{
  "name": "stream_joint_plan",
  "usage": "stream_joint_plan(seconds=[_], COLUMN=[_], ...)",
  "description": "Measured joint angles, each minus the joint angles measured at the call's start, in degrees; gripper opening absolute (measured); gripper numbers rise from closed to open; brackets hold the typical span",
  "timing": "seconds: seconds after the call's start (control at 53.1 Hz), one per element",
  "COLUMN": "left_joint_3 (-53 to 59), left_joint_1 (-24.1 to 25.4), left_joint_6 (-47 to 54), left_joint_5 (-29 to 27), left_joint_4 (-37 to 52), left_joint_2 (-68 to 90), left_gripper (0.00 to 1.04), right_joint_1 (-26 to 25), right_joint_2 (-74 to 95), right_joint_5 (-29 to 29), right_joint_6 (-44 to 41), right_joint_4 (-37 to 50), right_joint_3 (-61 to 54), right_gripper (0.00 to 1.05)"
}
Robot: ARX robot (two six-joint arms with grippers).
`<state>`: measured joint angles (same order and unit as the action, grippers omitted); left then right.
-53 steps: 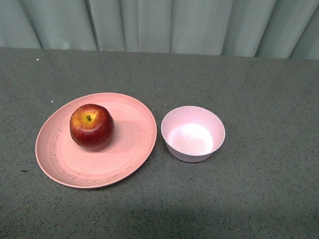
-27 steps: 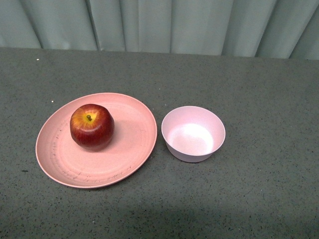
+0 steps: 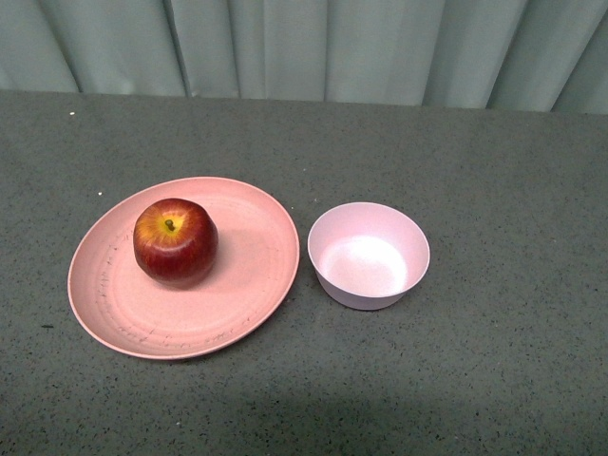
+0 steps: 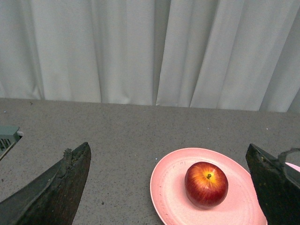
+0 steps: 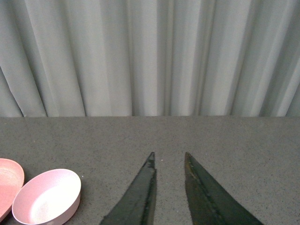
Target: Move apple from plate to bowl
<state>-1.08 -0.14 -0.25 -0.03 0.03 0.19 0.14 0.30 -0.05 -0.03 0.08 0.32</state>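
1. Wide-open left pincer (image 4: 168, 146) holds nothing.
2. Barely parted right pincer (image 5: 168, 153) holds nothing.
3. On the plate (image 3: 247, 285) sits the apple, with the bowl (image 3: 369, 255) just beside.

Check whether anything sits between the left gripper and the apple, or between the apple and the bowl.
Nothing visible does. The left gripper, jaws wide open, looks at the apple on the plate across bare table. The bowl stands empty beside the plate, a narrow gap apart.
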Motion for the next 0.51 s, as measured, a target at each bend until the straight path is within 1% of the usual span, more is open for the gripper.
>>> stream_joint_plan(seconds=[0.019, 0.057, 0.151, 0.283, 0.358, 0.396, 0.471, 0.509], left_joint_3=[0.0, 0.0, 0.0, 0.0, 0.0, 0.0, -0.07, -0.07], left_joint_1=[0.0, 0.0, 0.0, 0.0, 0.0, 0.0, -0.07, -0.07], left_joint_6=[0.0, -0.02, 0.0, 0.0, -0.02, 0.0, -0.02, -0.04], left_joint_5=[0.0, 0.0, -0.02, 0.0, 0.0, 0.0, -1.33, -1.33], left_joint_4=[0.0, 0.0, 0.0, 0.0, 0.0, 0.0, -0.44, -0.17], left_joint_2=[0.0, 0.0, 0.0, 0.0, 0.0, 0.0, 0.52, 1.46], left_gripper=[0.98, 0.98, 0.98, 0.98, 0.98, 0.98, 0.98, 0.98], right_joint_1=[0.0, 0.0, 0.0, 0.0, 0.0, 0.0, 0.0, 0.0], right_joint_2=[0.0, -0.04, -0.04, -0.04, -0.04, -0.04, -0.04, -0.04], right_joint_5=[0.0, -0.02, 0.0, 0.0, 0.0, -0.02, 0.0, 0.0], right_joint_6=[0.0, 0.0, 0.0, 0.0, 0.0, 0.07, 0.02, 0.02], right_joint_4=[0.0, 0.0, 0.0, -0.02, -0.02, -0.02, -0.02, -0.02], right_joint_3=[0.0, 0.0, 0.0, 0.0, 0.0, 0.0, 0.0, 0.0], right_gripper=[0.22, 0.33, 0.47, 0.79, 0.95, 0.97, 0.95, 0.95])
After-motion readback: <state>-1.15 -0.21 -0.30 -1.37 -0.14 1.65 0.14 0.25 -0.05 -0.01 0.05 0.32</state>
